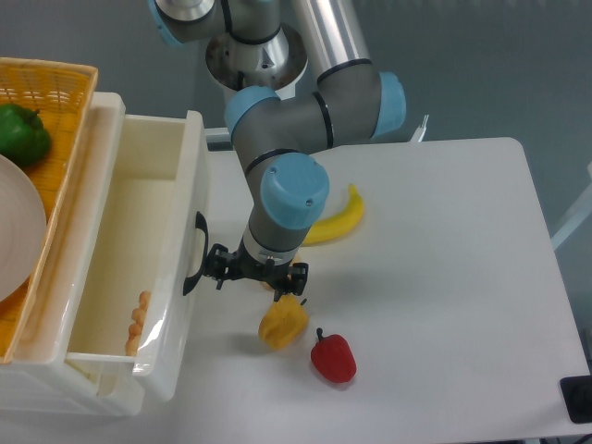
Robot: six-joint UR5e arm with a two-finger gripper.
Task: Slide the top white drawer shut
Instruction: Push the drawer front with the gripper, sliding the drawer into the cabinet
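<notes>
The top white drawer (139, 185) stands pulled out to the right of the cabinet, with its inside showing. Its black curved handle (195, 252) is on the front panel, facing the table. My gripper (259, 271) points down just right of the handle, touching it. Its black fingers (219, 260) look spread, with nothing between them. The lower drawer is hidden under the top one.
A yellow pepper (282, 324) lies just below my gripper and a red pepper (333, 358) is to its right. A banana (340, 218) lies behind my arm. Small orange pieces (139, 319) lie in the drawer. A yellow woven basket (57, 88) holds a green pepper (20, 134) and a white plate (17, 231).
</notes>
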